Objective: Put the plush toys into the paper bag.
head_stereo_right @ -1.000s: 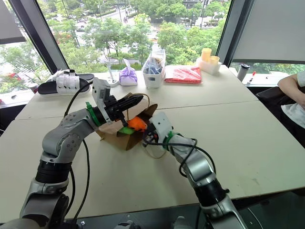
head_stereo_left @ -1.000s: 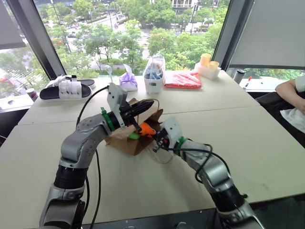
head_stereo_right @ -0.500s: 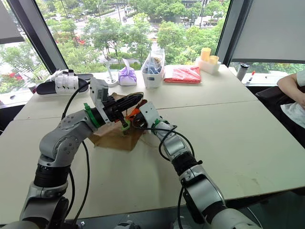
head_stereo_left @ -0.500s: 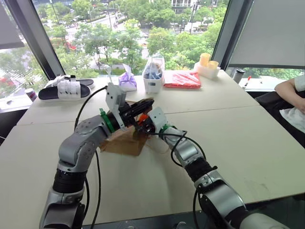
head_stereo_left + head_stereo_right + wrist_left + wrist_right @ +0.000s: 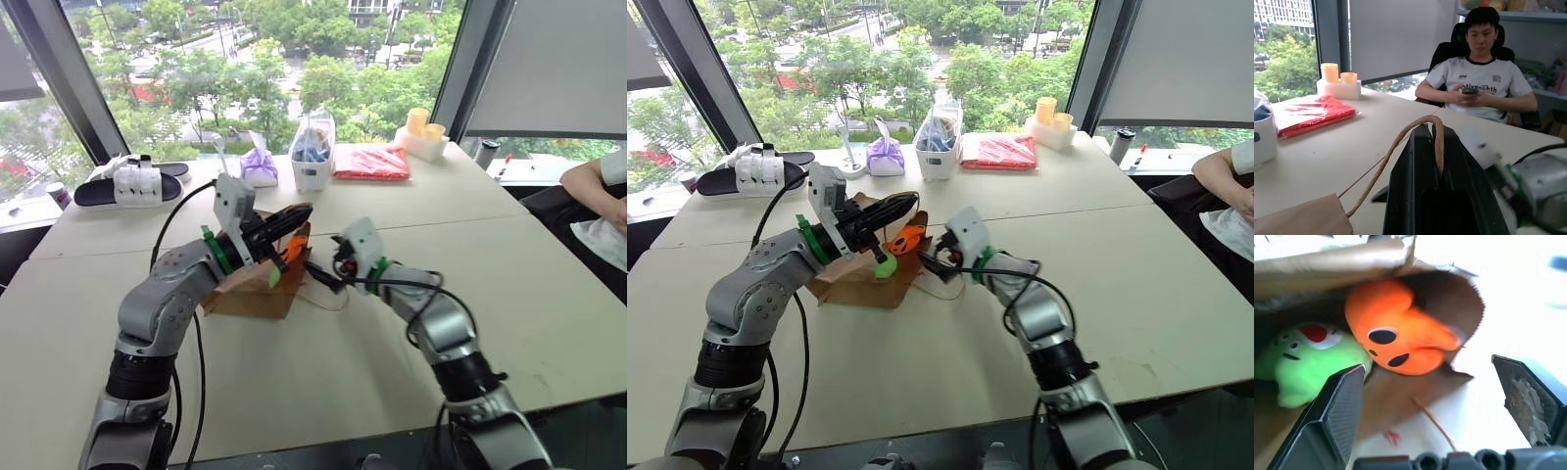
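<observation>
Plain brown kraft paper bag [image 5: 857, 279] lies on its side on the pale desk [image 5: 1136, 255], mouth turned toward the right arm. Left gripper [image 5: 1436, 131] is clenched on one thin tan loop handle [image 5: 1415, 129] of the bag; in the left wrist view the cord runs up over the two black fingertips and is pinched between them, lifting the upper lip of the bag mouth. Right gripper [image 5: 1437, 382] stands spread wide, holding nothing, its two black fingers [image 5: 1337, 406] well apart just outside the bag opening. In the right wrist view both plush toys sit inside the mouth of the bag: bright orange soft toy with dark oval eyes [image 5: 1396, 330] on the lower paper wall near the edge, light green soft toy with a red mouth [image 5: 1308, 357] just beside it and touching it, deeper in under the upper flap. From the head views the orange toy shows at the bag mouth, the green one at the lower lip below the left gripper. Along the window side of the desk: purple tied pouch [image 5: 886, 155], clear plastic bag of blue items [image 5: 939, 132], flat red packet [image 5: 997, 151], black-and-white sandal [image 5: 749, 174]. A person's arm [image 5: 1225, 191] rests at the far right desk edge.
</observation>
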`<state>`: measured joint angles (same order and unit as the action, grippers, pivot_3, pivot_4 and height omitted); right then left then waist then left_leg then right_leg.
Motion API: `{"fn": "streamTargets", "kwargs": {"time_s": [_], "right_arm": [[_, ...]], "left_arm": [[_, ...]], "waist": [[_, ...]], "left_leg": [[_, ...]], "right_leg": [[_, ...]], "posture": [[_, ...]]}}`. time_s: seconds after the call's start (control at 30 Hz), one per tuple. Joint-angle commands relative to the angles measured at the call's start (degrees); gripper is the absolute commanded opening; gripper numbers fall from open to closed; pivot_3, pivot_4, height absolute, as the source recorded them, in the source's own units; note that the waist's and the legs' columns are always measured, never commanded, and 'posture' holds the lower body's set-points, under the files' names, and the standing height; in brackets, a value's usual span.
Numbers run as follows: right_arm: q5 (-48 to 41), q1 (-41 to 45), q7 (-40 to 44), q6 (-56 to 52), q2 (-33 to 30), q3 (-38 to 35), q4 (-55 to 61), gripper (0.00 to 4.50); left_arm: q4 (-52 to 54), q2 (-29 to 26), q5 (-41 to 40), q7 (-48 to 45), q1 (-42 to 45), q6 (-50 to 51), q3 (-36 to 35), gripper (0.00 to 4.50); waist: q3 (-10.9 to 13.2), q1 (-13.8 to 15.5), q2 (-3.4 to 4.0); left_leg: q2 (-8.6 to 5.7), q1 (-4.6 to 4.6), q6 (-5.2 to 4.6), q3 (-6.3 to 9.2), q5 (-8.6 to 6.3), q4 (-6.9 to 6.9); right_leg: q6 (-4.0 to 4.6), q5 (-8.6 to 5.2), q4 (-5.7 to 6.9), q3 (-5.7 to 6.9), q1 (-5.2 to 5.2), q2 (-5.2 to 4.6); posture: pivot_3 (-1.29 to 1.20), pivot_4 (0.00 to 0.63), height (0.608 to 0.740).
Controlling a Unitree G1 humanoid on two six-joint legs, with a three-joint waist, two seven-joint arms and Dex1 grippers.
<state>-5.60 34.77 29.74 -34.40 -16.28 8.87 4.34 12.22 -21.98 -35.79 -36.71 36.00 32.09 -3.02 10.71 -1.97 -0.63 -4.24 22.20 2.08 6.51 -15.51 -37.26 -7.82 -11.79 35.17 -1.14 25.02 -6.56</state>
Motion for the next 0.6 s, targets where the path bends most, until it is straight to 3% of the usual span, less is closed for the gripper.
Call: {"fn": "streamTargets", "kwargs": {"time_s": [0.03, 0.27, 0.6], "right_arm": [[-1.6, -3.3, 1.6, -5.3, -3.3, -1.2, 7.0, 4.47], [0.7, -3.9, -2.4, -3.9, -1.4, -0.4, -1.3, 4.47], [5.3, 4.8, -5.5, 4.4, 3.3, 2.5, -21.5, 4.47]], "left_arm": [[0.5, -0.1, 0.3, -0.8, 0.5, -1.7, -0.6, 0.0], [0.1, 0.4, 1.0, -1.5, 0.6, -2.5, 0.1, 0.0], [1.7, 0.6, 1.4, -0.6, -0.1, -2.1, 0.0, 0.0]], "waist": [[0.0, 0.0, -0.01], [0.0, -0.4, -0.01], [0.0, -0.3, 0.0]], "left_leg": [[0.0, 0.0, -0.02, -0.02, -0.01, -0.01], [0.02, -0.04, -0.02, -0.14, -0.01, -0.01], [0.01, -0.03, 0.19, -0.14, 0.11, -0.02]], "right_leg": [[0.0, 0.0, 0.01, 0.0, 0.0, 0.0], [0.0, 0.0, 0.03, -0.03, -0.01, 0.01], [0.0, 0.0, 0.02, -0.04, -0.01, 0.0]], "posture": [[0.0, 0.15, 0.74], [0.0, 0.15, 0.74], [0.0, 0.15, 0.74]]}}
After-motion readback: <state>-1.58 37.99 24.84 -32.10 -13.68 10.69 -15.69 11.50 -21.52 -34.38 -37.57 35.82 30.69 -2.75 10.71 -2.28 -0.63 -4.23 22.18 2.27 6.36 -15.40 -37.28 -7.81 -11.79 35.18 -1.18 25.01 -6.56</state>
